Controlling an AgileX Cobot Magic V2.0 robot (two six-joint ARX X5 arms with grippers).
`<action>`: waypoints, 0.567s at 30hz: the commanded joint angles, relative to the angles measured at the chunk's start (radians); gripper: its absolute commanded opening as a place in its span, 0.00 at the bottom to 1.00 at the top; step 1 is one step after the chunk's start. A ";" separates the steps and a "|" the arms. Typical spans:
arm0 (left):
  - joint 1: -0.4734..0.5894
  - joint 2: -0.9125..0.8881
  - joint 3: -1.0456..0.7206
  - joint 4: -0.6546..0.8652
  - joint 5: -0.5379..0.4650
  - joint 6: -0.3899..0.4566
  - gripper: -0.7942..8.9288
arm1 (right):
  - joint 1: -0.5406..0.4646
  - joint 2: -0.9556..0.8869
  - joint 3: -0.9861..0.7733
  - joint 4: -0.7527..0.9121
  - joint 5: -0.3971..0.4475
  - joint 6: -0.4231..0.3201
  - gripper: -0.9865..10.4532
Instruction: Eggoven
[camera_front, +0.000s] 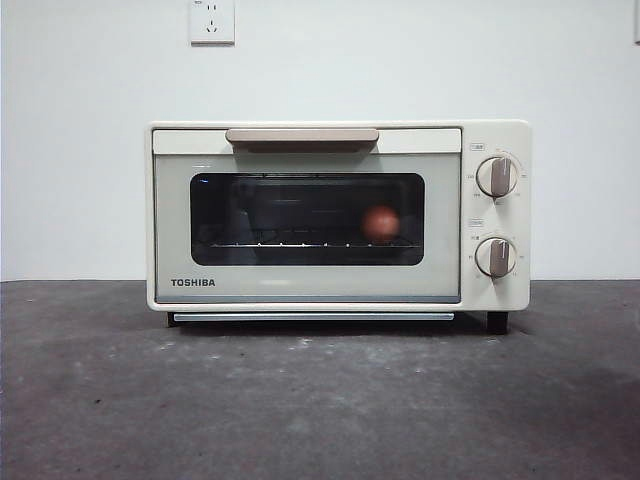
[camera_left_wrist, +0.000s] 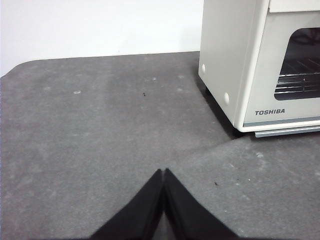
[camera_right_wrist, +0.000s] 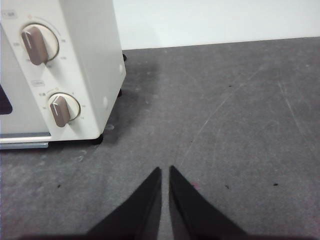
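The egg (camera_front: 381, 223) sits on the rack inside the oven (camera_front: 338, 215), behind the shut door, toward the knob side. Both grippers, left (camera_left_wrist: 164, 172) and right (camera_right_wrist: 165, 170), wait over bare tabletop (camera_front: 300, 400), fingers closed on nothing. You should treat the egg as light, smooth, fragile: hold it softly around its middle. Open the door by its top handle (camera_front: 302, 136).

The cream TOSHIBA toaster oven (camera_front: 338, 215) stood squarely on the dark grey bench (camera_front: 320, 400), its door shut and its tan handle (camera_front: 302, 136) running along the top of the door. Behind the oven's dark glass window (camera_front: 306, 218), a reddish-brown egg (camera_front: 380, 223) rested on the wire rack (camera_front: 300, 243), toward the knob side. Two round knobs (camera_front: 496, 177) sat one above the other beside the window. Above the oven, a white wall socket (camera_front: 212, 21) was on the pale wall.
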 joint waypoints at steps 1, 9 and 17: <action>0.003 -0.002 -0.027 0.011 -0.002 -0.002 0.09 | 0.000 -0.003 -0.006 0.014 0.001 0.002 0.09; 0.003 -0.002 -0.027 0.011 -0.002 -0.002 0.09 | 0.000 -0.003 -0.005 0.020 0.001 0.002 0.09; 0.003 -0.002 -0.027 0.011 -0.002 -0.002 0.09 | 0.000 -0.003 -0.005 0.019 0.001 0.002 0.09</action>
